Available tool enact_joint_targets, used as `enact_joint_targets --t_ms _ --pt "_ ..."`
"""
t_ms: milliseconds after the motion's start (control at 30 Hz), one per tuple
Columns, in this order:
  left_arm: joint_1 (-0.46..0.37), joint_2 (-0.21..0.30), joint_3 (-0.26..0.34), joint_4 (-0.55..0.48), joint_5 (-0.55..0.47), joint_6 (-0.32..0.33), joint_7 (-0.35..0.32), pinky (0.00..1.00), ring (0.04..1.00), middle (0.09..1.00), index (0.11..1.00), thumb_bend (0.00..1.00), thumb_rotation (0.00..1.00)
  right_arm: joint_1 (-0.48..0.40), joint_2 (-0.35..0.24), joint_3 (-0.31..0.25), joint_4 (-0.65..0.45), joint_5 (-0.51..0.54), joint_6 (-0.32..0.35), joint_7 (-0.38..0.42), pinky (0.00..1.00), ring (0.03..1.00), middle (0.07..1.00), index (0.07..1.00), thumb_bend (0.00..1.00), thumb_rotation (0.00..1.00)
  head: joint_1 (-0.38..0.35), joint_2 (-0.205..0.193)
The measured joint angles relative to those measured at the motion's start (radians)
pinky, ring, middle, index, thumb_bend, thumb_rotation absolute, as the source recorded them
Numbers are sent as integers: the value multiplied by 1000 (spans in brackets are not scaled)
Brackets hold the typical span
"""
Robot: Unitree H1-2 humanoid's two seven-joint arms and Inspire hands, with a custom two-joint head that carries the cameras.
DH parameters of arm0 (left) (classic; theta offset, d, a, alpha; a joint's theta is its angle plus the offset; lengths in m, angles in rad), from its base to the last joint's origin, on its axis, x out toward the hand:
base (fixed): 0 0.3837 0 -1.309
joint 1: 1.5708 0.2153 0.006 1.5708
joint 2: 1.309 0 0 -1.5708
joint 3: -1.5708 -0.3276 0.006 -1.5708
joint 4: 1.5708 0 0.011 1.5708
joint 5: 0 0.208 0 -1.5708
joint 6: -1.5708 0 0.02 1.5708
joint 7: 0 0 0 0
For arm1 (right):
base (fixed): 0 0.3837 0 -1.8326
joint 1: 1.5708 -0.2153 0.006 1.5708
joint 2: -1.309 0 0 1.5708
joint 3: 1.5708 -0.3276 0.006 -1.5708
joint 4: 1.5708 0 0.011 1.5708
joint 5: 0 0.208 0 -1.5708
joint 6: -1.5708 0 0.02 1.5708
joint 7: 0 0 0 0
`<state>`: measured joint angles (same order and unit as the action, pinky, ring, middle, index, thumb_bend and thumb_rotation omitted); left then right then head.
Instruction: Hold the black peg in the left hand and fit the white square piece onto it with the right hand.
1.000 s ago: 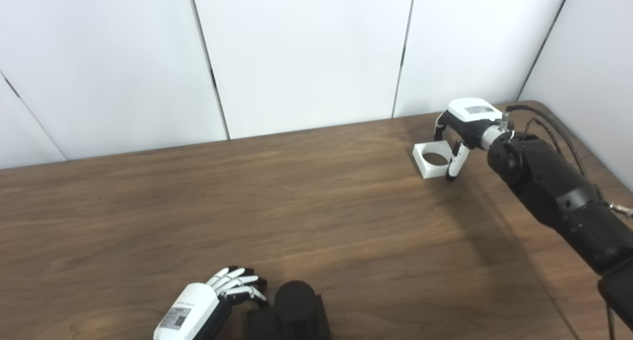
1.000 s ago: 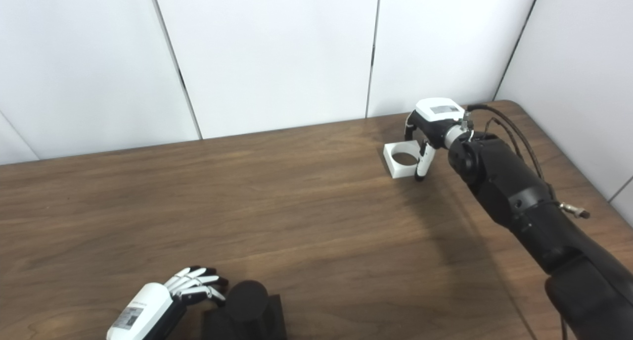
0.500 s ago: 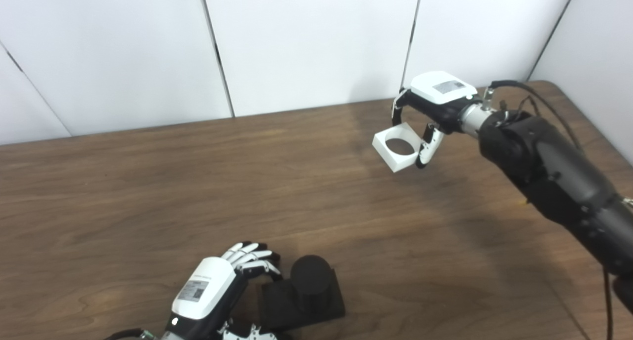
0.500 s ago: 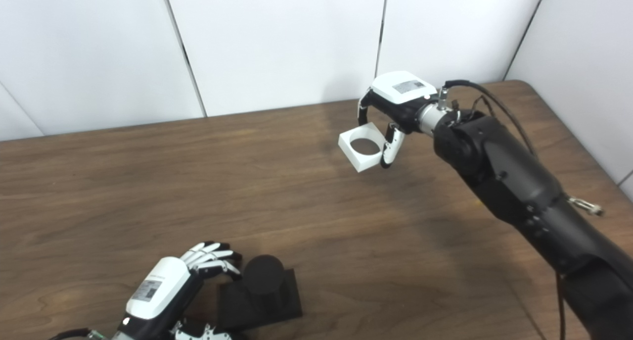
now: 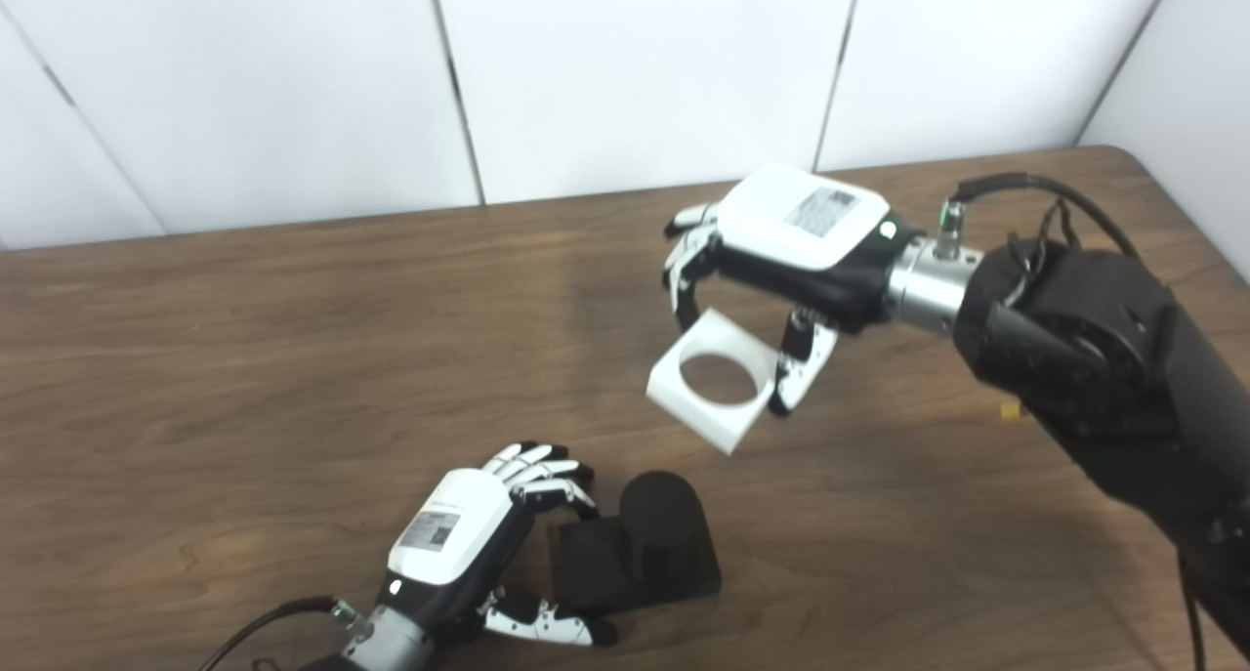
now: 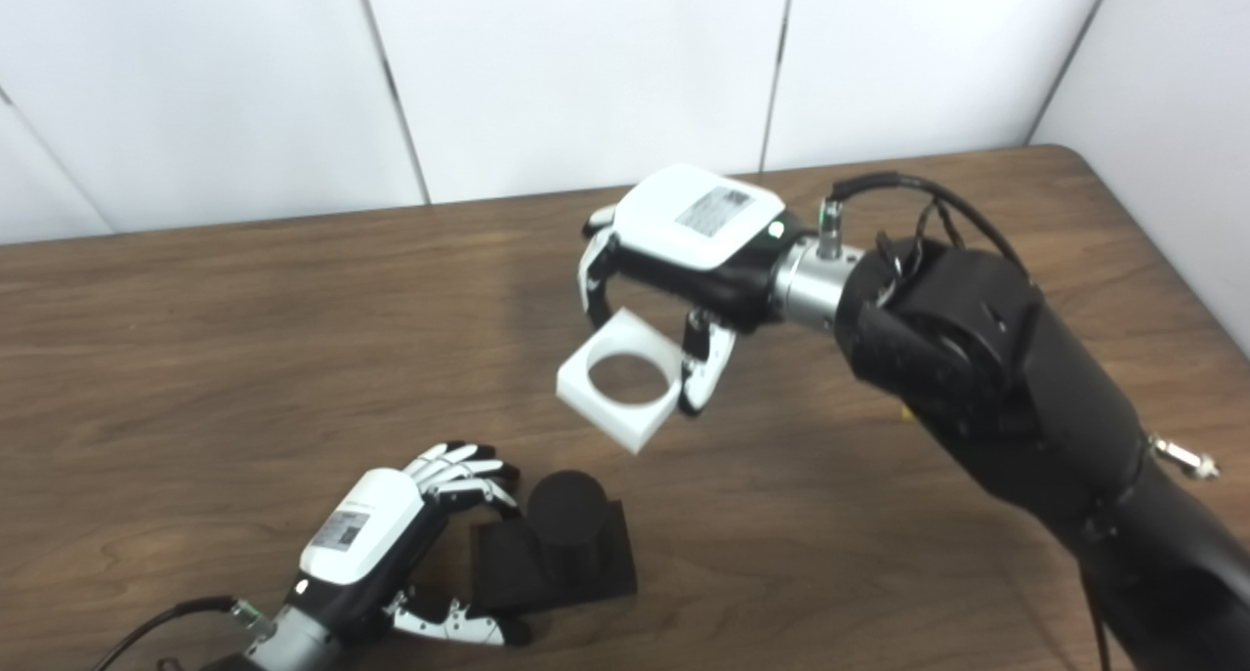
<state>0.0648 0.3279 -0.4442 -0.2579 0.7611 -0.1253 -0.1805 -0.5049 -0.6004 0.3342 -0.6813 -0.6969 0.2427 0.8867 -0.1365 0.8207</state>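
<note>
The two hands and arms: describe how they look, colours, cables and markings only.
Both the left hand and the right hand have a white back plate bearing a printed label, a black palm, and white fingers with black segments. The right hand meets a silver wrist collar leading into a bulky black arm with a black cable looped above. A thin black cable trails from the left wrist.
</note>
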Motion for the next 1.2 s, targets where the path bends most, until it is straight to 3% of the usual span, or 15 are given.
enact_joint_targets --t_ms 467,1200 --pt "-13 -15 -1 0 5 12 -18 914 902 820 490 505 49 20 102 29 -74 -1 -5 93 839 876 754 483 524 131 17 12" --pt "-13 -17 -8 -15 8 38 -32 917 904 823 490 505 50 80 137 61 -27 -38 -59 97 865 908 775 483 523 131 26 23"
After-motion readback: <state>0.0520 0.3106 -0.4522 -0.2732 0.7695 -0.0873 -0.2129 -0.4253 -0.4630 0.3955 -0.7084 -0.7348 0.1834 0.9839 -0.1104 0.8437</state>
